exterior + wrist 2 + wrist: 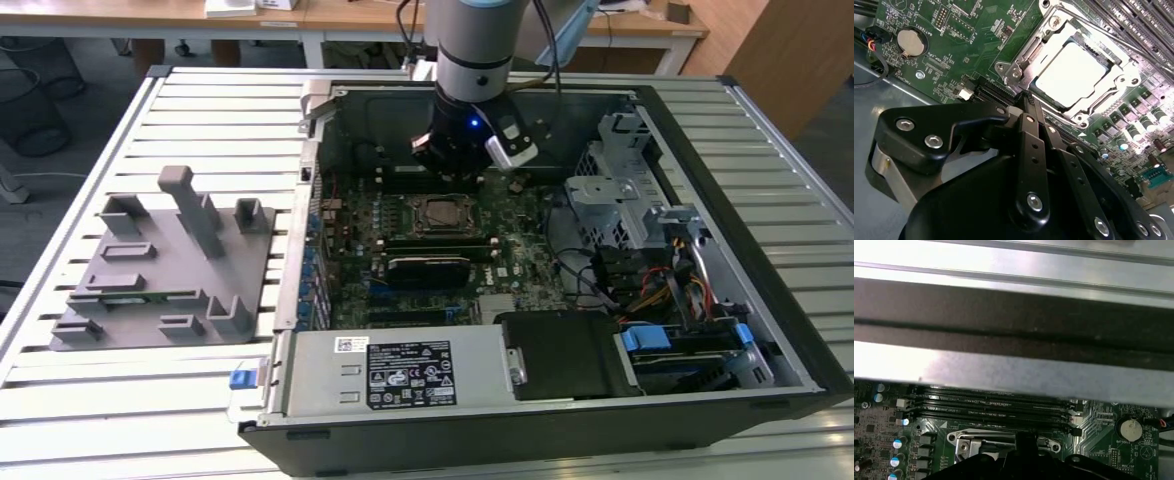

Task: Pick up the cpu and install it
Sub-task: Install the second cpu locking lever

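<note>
The arm comes straight down into the open computer case, its wrist upright and its hand low over the green motherboard, just beyond the socket as the exterior view sees it. In the second wrist view the hand has its black fingers pressed together into a narrow tip, with nothing pinched between them, and that tip sits right at the edge of the metal socket frame. The cpu lies flat inside that frame, its silver lid facing up; in the exterior view it shows as the square in the middle of the board. The memory slots run beside the socket. On the slatted worktop, well apart at the exterior view's left, stands the grey fixture block.
</note>
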Controlling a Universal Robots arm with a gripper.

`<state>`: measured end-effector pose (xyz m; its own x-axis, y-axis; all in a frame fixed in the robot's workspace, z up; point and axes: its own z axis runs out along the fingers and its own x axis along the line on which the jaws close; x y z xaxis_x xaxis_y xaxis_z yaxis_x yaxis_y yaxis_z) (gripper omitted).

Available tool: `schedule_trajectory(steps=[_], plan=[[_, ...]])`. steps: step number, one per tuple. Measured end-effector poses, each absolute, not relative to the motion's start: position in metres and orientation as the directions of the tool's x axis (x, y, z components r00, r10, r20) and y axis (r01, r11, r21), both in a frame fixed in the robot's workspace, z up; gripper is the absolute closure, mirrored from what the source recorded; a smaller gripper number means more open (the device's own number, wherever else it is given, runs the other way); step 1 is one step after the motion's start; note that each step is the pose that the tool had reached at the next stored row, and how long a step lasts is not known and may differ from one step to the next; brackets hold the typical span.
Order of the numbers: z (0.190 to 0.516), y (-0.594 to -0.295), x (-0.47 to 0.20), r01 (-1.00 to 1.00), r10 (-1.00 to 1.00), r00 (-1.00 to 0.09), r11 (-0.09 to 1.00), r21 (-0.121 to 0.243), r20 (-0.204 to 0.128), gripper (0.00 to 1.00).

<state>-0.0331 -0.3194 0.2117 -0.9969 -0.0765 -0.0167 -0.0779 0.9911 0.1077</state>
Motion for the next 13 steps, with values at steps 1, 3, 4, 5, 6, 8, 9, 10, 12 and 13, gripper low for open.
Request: schedule_trajectory(steps=[1, 3, 4, 5, 6, 8, 9, 10, 12, 13], plan=[[0.2117, -0.3199, -0.0331, -0.078, -0.077, -0.997, 0.991, 0.108, -0.017, 0.89], [0.2117, -0.3209, -0.0331, -0.078, -0.076, -0.997, 0.991, 0.108, -0.017, 0.89], [0.2117, -0.3212, -0.0331, -0.078, -0.076, -0.997, 0.991, 0.108, -0.017, 0.89], [0.2117, -0.3215, -0.0331, -0.078, -0.076, -0.997, 0.991, 0.108, -0.017, 0.89], [0.2117, -0.322, -0.0331, -0.078, -0.077, -0.997, 0.991, 0.108, -0.017, 0.89], [0.2117, -0.3231, -0.0331, -0.078, -0.077, -0.997, 0.991, 0.108, -0.017, 0.89], [0.2117, -0.3236, -0.0331, -0.078, -0.077, -0.997, 0.991, 0.108, -0.017, 0.89], [0.2117, -0.3241, -0.0331, -0.078, -0.077, -0.997, 0.991, 0.108, -0.017, 0.89], [0.2117, -0.3252, -0.0331, -0.078, -0.076, -0.997, 0.991, 0.108, -0.017, 0.89], [0.2117, -0.326, -0.0331, -0.078, -0.076, -0.997, 0.991, 0.108, -0.017, 0.89]])
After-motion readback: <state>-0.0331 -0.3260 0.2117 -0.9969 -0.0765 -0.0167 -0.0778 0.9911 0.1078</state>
